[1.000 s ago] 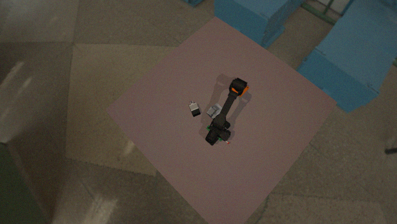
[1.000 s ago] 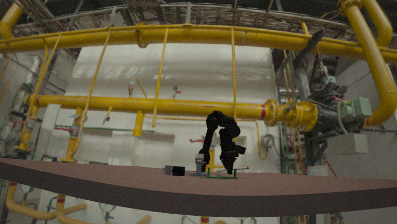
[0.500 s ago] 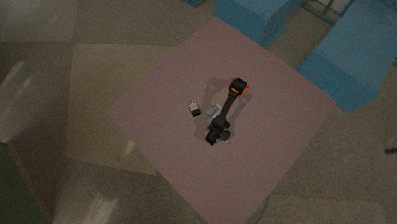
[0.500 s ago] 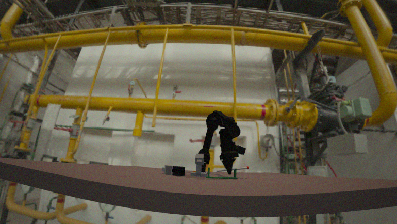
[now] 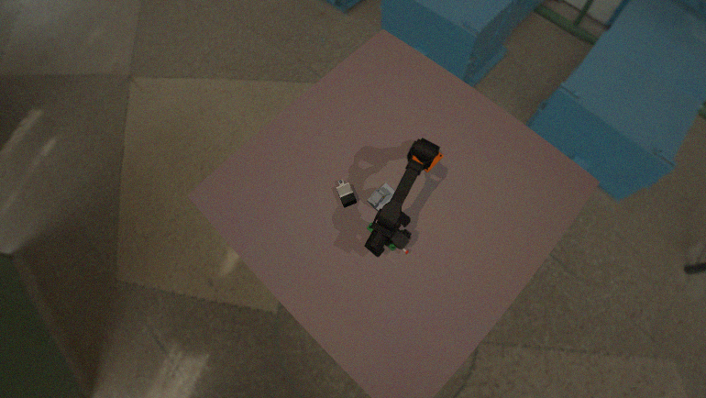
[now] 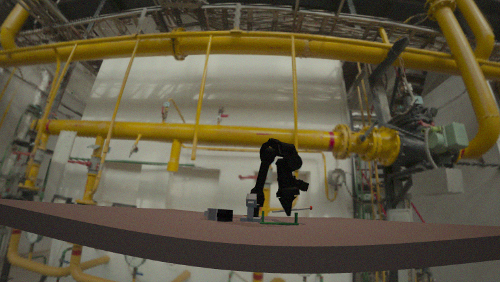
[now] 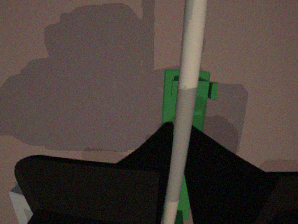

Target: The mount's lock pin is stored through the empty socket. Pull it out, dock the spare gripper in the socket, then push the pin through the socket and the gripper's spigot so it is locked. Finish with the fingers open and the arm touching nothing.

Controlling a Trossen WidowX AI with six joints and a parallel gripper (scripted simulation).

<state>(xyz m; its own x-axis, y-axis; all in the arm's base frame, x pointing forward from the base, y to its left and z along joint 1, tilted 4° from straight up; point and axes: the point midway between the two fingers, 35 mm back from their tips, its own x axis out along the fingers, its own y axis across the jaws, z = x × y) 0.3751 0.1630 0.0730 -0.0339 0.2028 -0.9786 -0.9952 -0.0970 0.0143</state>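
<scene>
The lock pin (image 6: 304,208) (image 7: 194,50), a pale rod with a red head (image 5: 406,251) (image 6: 310,207), is clear of the mount and slightly tilted, its head end higher. My gripper (image 6: 288,212) (image 7: 176,129) is shut on the pin's shaft, just above the green rack. The grey mount (image 5: 380,196) (image 6: 250,211) stands upright beside the rack, with no pin seen through its socket. The spare gripper (image 5: 345,192) (image 6: 224,215), pale with a dark end, lies on the table apart from the mount, its pronged end facing away from the dark end. The arm hides the fingertips in the top view.
The green rack (image 5: 392,247) (image 6: 279,223) (image 7: 168,102) has a low base and an upright post at each end, directly under the pin. The mount is close to the rack and the arm. The table (image 5: 296,162) (image 6: 157,227) has its front edge nearest the exterior camera.
</scene>
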